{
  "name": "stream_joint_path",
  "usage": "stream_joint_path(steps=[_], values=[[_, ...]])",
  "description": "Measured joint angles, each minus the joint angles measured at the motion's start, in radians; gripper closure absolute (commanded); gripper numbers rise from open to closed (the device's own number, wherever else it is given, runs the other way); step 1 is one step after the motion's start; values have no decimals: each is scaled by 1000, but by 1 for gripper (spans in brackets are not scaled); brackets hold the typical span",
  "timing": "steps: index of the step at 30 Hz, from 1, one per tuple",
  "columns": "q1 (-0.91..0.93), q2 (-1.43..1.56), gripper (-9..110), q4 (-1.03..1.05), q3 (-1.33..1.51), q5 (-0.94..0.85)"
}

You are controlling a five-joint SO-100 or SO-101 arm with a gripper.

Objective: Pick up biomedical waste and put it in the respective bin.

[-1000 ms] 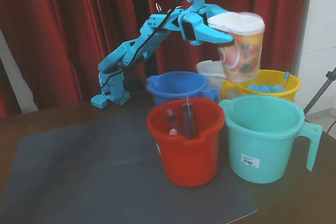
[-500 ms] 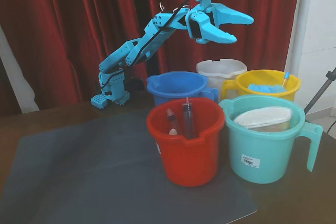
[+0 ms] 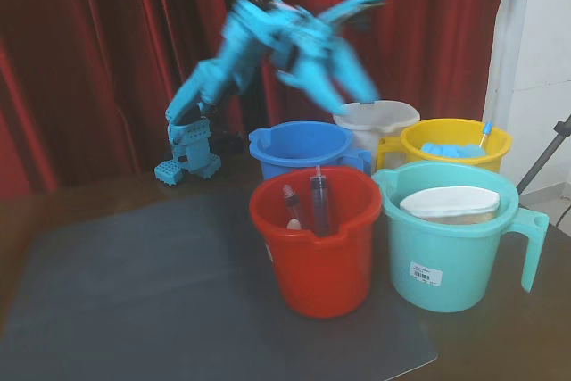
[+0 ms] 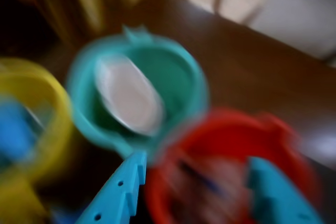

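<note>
Gripper [image 4: 197,182] with jaws spread and empty, motion-blurred, raised above the bucket cluster, paper cup [image 3: 449,203] lying inside the turquoise bucket [image 3: 446,260], well below the gripper, red bucket [image 3: 317,247] just beside the turquoise bucket, holding syringes [image 3: 318,202].

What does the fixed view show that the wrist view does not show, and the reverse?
Only the fixed view shows the blurred arm, the blue bucket, the white bucket, two syringes clearly, and the barcode sticker. Only the wrist view shows the gripper from close, open and empty. Both show the paper cup inside the turquoise bucket, the red bucket and the yellow bucket.
</note>
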Motion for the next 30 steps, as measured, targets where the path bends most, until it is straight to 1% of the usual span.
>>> stream_joint_path(steps=[1,3,6,10,13,15,16,18,21,23,25,27,28,30], values=[[29,52,98,67,0,-75],[89,147,100,110,0,-153],[140,324,102,132,-2,-275],[166,571,102,135,-17,-545],[206,758,102,135,31,-667],[213,959,102,135,222,-712],[213,1071,102,135,377,-739],[212,1187,102,135,571,-773],[316,1443,102,137,977,-845],[407,1614,102,138,1282,-923],[439,1779,102,127,1562,-1014],[442,1973,102,58,1856,-1104],[456,2146,102,-44,2100,-1146],[469,2278,102,-112,2266,-1189]])
